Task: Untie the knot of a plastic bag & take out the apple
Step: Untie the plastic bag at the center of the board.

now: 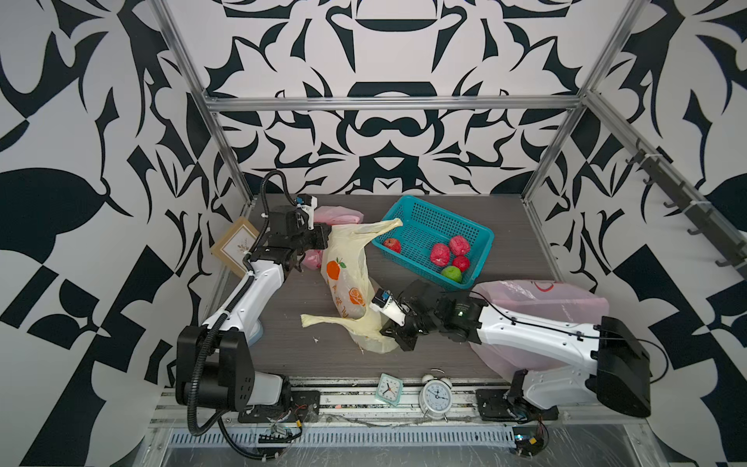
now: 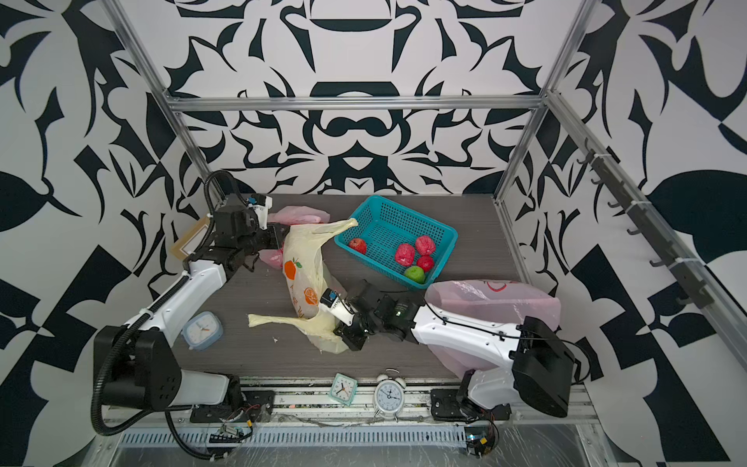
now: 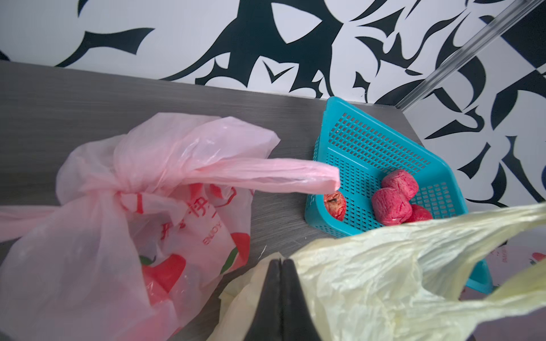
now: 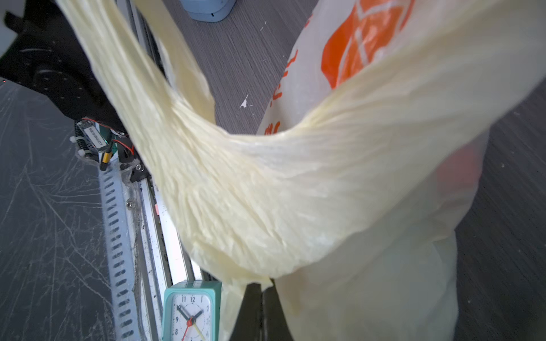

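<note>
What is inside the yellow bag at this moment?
Through the yellow bag a blurred reddish shape shows in the right wrist view; what it is cannot be told. The plastic covers everything else inside.

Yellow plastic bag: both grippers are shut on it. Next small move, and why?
Probably open the right gripper to reach inside. It and the left gripper both pinch the yellow plastic bag; its handles hang loose, no knot shows, and a reddish shape, likely the apple, shows through.
</note>
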Tool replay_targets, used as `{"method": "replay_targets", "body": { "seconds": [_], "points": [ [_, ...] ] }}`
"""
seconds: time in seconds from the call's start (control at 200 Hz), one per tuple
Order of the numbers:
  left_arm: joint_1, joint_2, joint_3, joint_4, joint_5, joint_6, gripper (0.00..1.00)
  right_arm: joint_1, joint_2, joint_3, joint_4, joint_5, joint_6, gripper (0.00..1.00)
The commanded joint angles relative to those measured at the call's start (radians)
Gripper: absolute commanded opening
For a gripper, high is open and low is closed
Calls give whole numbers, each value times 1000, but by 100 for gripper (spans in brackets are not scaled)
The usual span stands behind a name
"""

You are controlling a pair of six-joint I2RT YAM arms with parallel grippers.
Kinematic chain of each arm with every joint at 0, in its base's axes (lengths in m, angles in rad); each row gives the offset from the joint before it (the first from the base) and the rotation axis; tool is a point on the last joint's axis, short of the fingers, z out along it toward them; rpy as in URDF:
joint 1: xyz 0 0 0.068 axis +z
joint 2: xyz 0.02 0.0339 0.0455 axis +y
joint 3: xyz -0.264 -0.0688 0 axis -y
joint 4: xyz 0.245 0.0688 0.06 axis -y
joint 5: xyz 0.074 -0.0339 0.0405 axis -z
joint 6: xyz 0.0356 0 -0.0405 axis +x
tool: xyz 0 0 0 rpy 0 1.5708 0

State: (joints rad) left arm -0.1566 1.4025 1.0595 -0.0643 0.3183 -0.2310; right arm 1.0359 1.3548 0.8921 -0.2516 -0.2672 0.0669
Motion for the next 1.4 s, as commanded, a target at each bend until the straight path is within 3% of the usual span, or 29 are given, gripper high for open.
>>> {"method": "replay_targets", "body": {
  "seconds": [0.0,0.12,0.2,0.265,0.415,0.545,0.655,0.735,0.855,1.025,1.255,1.395],
  "points": [
    [-11,14,49,75,19,-3,0,4,-36,41,50,74,-12,9],
    [-12,39,83,73,39,-1,0,3,-76,49,63,78,3,35],
    [-13,36,108,9,38,18,25,-15,-119,61,64,74,38,50],
    [-12,10,104,-40,27,39,40,-55,-139,78,60,24,72,54],
    [-15,-102,59,-130,-34,85,55,-164,-147,117,53,-61,156,54],
    [-16,-212,29,-261,-105,88,56,-284,-97,160,57,-146,262,51],
    [-25,-275,-41,-328,-112,34,57,-305,4,226,48,-177,297,50],
    [-73,-302,-103,-328,-108,-5,62,-306,92,274,57,-217,329,50],
    [-177,-284,-146,-323,-197,-19,67,-307,203,328,82,-246,353,50],
    [-220,-206,-164,-324,-174,-48,67,-307,278,357,147,-275,389,50],
    [-253,-226,-201,-332,-158,-86,66,-307,319,370,211,-317,417,44],
    [-253,-250,-231,-329,-142,-99,59,-300,328,372,251,-340,439,44]
  ]
}}
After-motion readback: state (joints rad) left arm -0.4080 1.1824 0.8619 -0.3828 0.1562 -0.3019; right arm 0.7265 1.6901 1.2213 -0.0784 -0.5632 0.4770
